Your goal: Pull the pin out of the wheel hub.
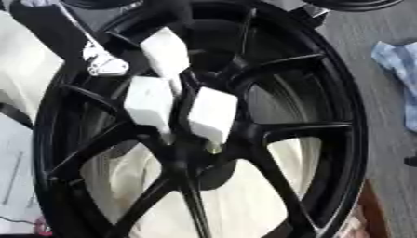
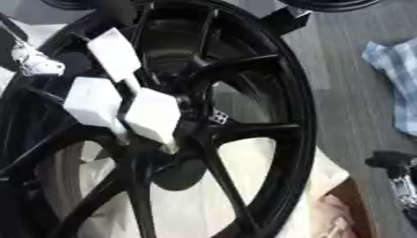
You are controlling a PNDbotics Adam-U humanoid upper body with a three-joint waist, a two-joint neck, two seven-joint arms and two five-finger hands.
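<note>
A black spoked wheel (image 1: 326, 93) stands tilted and fills most of both views. My left hand (image 1: 151, 102) reaches down from the upper left, its black and silver fingers over the wheel's upper left, short of the white blocks on the hub (image 1: 187, 153) at the centre of the spokes. Two blocks sit near each other just above the hub, and a third block (image 1: 167, 51) sits higher up. A small pale tip, apparently the pin (image 1: 213, 148), shows just below the lower right block; the rest is hidden. A black and silver part (image 2: 393, 162) at the right edge may be my right hand.
A blue and white cloth (image 2: 395, 79) lies on the grey floor to the right. White material (image 1: 236, 200) shows through the spokes, with a brown edge (image 2: 352, 204) at the lower right. Another dark round rim (image 2: 334, 4) shows at the top.
</note>
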